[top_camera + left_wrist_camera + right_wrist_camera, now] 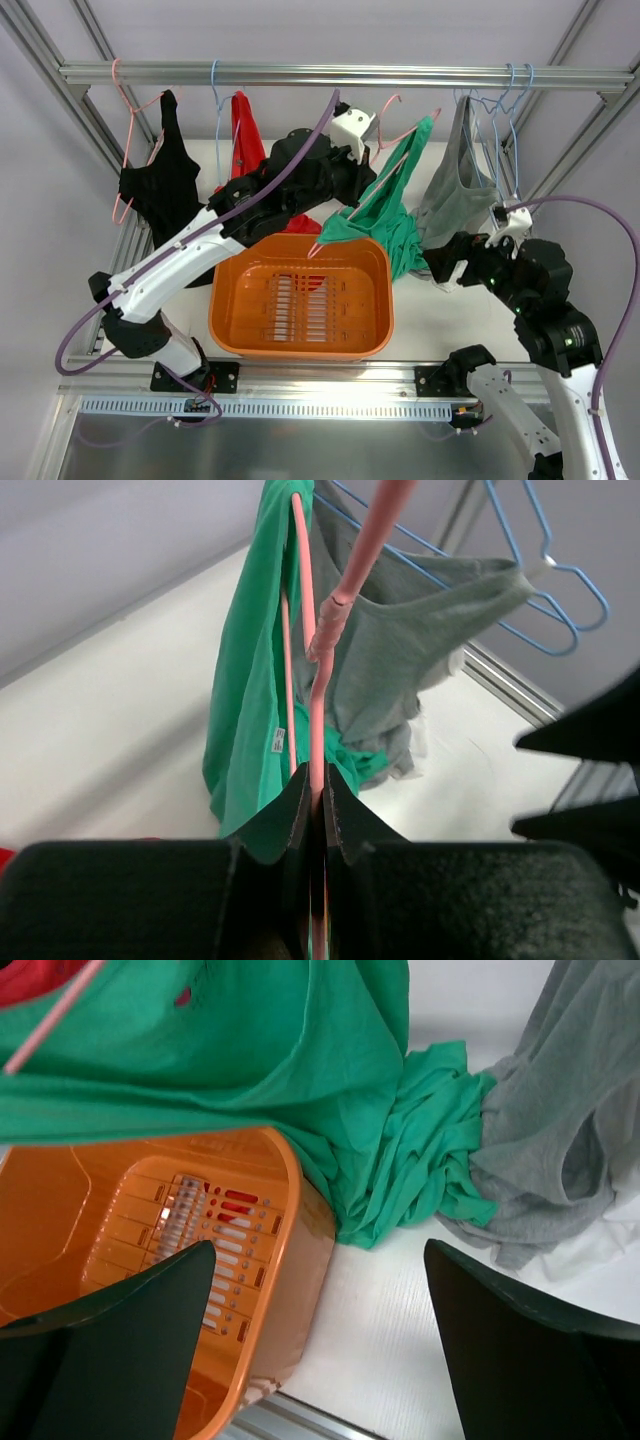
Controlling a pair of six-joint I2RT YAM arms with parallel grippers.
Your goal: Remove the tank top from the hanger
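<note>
Hanger [317,710] pinched by left gripper [320,785] in wrist view, grip unclear overhead

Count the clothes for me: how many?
4: black fabric top hanging far left; red fabric top beside it; teal-green fabric tank top at centre; grey fabric top to its right. Others may be hidden.

Robotics lab test cell — aluminium-profile frame [320,373], metal hanging rail [330,75], white table [450,310], bolted arm mounts [195,377]
</note>
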